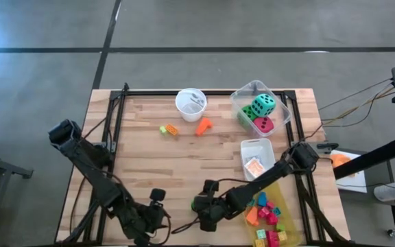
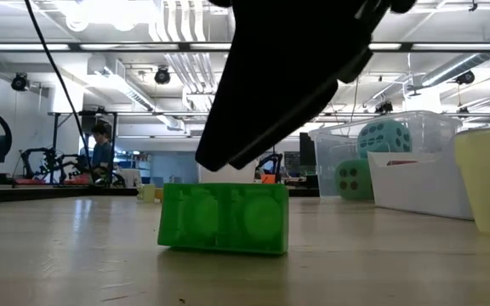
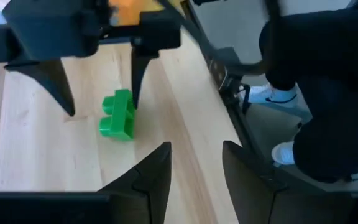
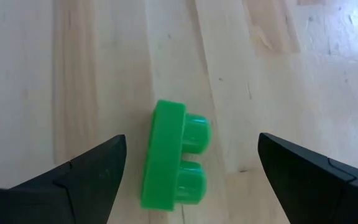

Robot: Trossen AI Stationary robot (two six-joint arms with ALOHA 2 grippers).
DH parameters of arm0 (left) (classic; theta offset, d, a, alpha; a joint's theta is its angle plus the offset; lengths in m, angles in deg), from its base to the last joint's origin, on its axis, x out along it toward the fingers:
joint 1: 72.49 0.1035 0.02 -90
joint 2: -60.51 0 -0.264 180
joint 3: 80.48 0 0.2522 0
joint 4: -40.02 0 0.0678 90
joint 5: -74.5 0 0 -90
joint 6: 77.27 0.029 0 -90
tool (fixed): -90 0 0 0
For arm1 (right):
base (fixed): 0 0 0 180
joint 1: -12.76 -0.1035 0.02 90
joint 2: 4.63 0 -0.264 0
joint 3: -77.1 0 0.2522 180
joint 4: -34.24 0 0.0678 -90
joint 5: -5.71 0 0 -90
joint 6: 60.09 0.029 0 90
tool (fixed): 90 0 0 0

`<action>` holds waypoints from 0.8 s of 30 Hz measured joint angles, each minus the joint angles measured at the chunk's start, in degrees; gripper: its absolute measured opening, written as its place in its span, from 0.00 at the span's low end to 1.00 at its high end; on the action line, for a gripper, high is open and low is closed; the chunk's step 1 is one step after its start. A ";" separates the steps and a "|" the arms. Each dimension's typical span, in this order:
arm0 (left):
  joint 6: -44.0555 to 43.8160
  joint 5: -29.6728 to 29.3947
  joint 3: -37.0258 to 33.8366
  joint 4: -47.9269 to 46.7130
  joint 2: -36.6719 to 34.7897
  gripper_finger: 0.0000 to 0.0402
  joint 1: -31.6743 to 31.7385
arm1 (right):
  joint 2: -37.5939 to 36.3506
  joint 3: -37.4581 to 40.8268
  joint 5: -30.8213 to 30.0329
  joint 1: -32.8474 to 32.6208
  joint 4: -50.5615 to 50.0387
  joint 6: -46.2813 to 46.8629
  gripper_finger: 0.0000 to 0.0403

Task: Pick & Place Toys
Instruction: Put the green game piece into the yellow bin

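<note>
A green two-stud block [image 4: 173, 158] lies on the wooden table near its front edge, resting on one long side with its studs pointing sideways [image 2: 224, 217]. My right gripper [image 4: 191, 140] hangs over it, open, with one finger on either side of the block and a gap to each. My left gripper [image 3: 196, 149] stands a little to the block's left [image 1: 155, 206], its fingers narrowly apart with nothing between them. Green, teal and red-pink dice [image 1: 260, 113] sit in a clear bin at the back right.
A white cup [image 1: 190, 103] stands at the back. Small orange and yellow-green blocks [image 1: 184, 127] lie in front of it. At the right are a white bin [image 1: 257, 159] and a yellow bin [image 1: 273, 216] holding several blocks. A person's legs [image 3: 328, 93] stand beyond the table's edge.
</note>
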 joint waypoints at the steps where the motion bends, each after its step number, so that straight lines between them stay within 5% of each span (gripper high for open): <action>1: -0.02 -0.31 0.00 0.05 -0.16 0.36 -0.02 | 0.00 0.15 0.04 0.14 0.10 0.00 0.89; 24: -0.01 -2.23 -0.02 -0.01 -0.48 0.36 0.04 | 0.00 6.08 2.90 0.40 6.78 -0.42 0.89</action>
